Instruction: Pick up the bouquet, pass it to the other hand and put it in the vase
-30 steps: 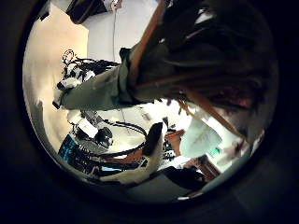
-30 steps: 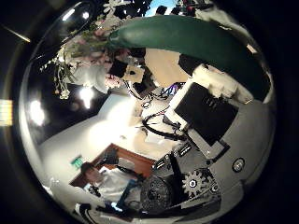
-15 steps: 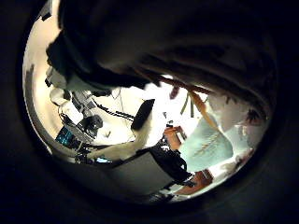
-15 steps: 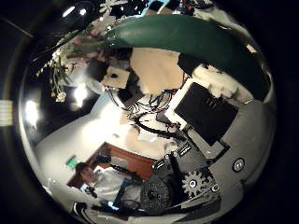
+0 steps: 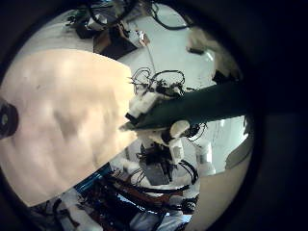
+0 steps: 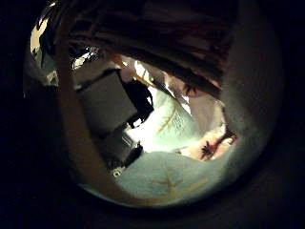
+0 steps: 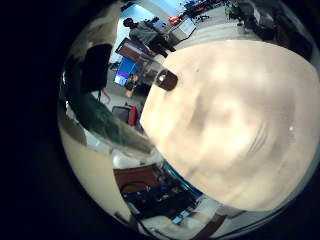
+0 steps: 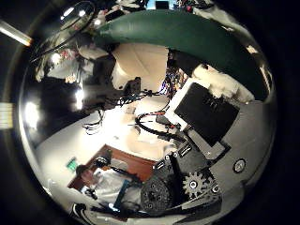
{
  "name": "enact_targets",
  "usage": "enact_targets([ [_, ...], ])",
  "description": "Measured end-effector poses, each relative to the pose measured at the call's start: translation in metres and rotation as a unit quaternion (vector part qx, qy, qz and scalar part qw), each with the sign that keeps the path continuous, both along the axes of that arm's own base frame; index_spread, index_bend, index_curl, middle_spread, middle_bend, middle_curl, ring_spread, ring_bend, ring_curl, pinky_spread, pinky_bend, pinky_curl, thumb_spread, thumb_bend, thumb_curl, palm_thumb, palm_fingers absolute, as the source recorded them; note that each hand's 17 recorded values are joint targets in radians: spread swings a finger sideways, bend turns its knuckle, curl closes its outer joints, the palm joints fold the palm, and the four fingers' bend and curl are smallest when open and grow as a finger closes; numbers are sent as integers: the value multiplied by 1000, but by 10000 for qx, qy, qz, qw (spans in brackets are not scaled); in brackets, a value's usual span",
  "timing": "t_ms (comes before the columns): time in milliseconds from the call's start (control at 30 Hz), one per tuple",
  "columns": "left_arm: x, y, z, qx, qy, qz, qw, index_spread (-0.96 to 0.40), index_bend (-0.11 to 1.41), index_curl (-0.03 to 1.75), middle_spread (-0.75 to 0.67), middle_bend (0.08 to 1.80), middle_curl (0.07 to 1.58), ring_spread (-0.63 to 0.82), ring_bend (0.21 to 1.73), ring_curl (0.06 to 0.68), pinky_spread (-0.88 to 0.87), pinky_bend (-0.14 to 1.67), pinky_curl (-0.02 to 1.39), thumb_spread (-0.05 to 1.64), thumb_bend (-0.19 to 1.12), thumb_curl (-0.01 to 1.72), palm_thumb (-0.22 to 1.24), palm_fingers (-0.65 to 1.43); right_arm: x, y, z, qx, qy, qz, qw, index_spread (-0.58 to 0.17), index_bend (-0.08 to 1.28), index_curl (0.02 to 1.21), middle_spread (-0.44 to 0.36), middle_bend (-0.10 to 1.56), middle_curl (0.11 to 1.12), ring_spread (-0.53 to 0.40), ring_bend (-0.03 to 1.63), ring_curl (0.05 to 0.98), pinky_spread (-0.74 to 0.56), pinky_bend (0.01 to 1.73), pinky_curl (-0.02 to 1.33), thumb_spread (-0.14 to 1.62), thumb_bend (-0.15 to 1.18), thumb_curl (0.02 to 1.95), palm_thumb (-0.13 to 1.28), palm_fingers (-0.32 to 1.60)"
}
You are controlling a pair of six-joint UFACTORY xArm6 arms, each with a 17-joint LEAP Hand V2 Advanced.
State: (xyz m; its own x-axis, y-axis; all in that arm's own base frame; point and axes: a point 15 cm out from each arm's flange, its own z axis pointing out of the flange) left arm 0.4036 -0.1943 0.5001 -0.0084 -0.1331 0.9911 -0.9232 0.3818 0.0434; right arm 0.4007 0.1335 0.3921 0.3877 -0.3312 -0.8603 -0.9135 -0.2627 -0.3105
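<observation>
The bouquet (image 5: 197, 101) is off the counter (image 5: 67, 115) and in the air, so the pick-up looks done and the pass between the hands seems to be the step under way. In the right thumb side palm view its wrapped stem runs straight across the right hand (image 8: 202, 112), close to the palm. In the left little finger side view, white finger parts sit on either side of the wrap near its lower end, so I judge the right hand to be clenched round the bouquet. The left hand (image 6: 107, 107) is very close to the flower end: stems (image 6: 143, 43) and leaves (image 6: 181, 119) fill its thumb side view. Whether its fingers have closed on them I cannot tell. A small dark round object (image 7: 165, 78) stands on the counter near its far edge, well apart from the bouquet. It may be the vase, though it is too small to be sure. By my reading, what is left is the left hand's grasp, the right hand's release, and the carry to the vase and lowering of the stems into it
</observation>
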Motion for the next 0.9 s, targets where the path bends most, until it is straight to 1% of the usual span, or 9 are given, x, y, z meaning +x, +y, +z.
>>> enact_targets([
  [167,2,0,7,-180,-128,30,9998,-531,727,775,-470,1027,848,-445,1294,491,-535,1158,353,1024,88,539,839,1207,4,-2,-7,-11,94,-100,9999,-194,1250,739,-121,1386,703,-178,1476,619,-232,1144,1005,826,-52,1191,1032,1146],
  [300,7,5,19,-473,-448,156,9978,-573,784,854,-490,1076,889,-421,1368,528,-535,1274,421,1043,94,587,885,1173,3,-4,-11,1,159,-124,9998,-215,1115,714,-131,1300,679,-192,1421,592,-282,1108,939,890,-60,1034,902,1041],
  [433,13,8,25,-519,-696,342,9956,-604,814,914,-497,1120,915,-409,1409,551,-522,1344,469,1063,93,627,913,1156,4,-5,-12,6,171,-143,9998,-257,763,681,-151,1142,647,-218,1387,588,-393,1127,894,934,-49,892,823,578],
  [500,16,9,28,-522,-827,425,9943,-614,823,940,-496,1137,922,-404,1419,559,-517,1365,486,1069,89,645,920,1147,5,-7,-10,38,158,-185,9997,-272,587,617,-137,980,597,-220,1328,562,-374,1124,874,949,-47,830,794,230],
  [533,18,10,30,-525,-891,473,9935,-618,825,951,-496,1146,926,-402,1423,561,-512,1371,493,1073,87,653,922,1141,6,-9,-10,46,153,-212,9996,-274,552,592,-131,927,577,-218,1298,552,-348,1103,869,956,-46,802,779,153],
  [567,19,12,32,-519,-943,518,9928,-621,830,962,-496,1151,929,-401,1427,564,-509,1375,499,1076,86,662,927,1137,7,-10,-10,49,152,-226,9996,-281,521,559,-108,834,540,-183,1226,523,-272,1040,855,961,-47,774,763,-20],
  [600,20,14,33,-516,-990,558,9922,-624,832,972,-496,1156,931,-399,1430,566,-508,1383,505,1083,85,669,931,1133,7,-11,-10,52,151,-250,9996,-290,497,528,-87,778,511,-147,1143,486,-208,1010,835,963,-44,750,753,-68],
  [767,27,35,55,-445,-1359,908,9855,-636,834,1016,-493,1169,939,-394,1448,578,-501,1398,528,1098,77,705,946,1119,9,-15,-9,52,150,-301,9994,-333,340,417,0,525,398,53,866,348,146,835,703,980,-37,640,712,-137],
  [900,35,58,84,-357,-1791,1172,9762,-641,834,1042,-490,1176,942,-395,1455,586,-498,1398,539,1106,65,727,949,1116,10,-17,-8,44,170,-341,9993,-360,238,379,31,400,353,134,727,291,300,725,618,981,-33,584,695,-111],
])
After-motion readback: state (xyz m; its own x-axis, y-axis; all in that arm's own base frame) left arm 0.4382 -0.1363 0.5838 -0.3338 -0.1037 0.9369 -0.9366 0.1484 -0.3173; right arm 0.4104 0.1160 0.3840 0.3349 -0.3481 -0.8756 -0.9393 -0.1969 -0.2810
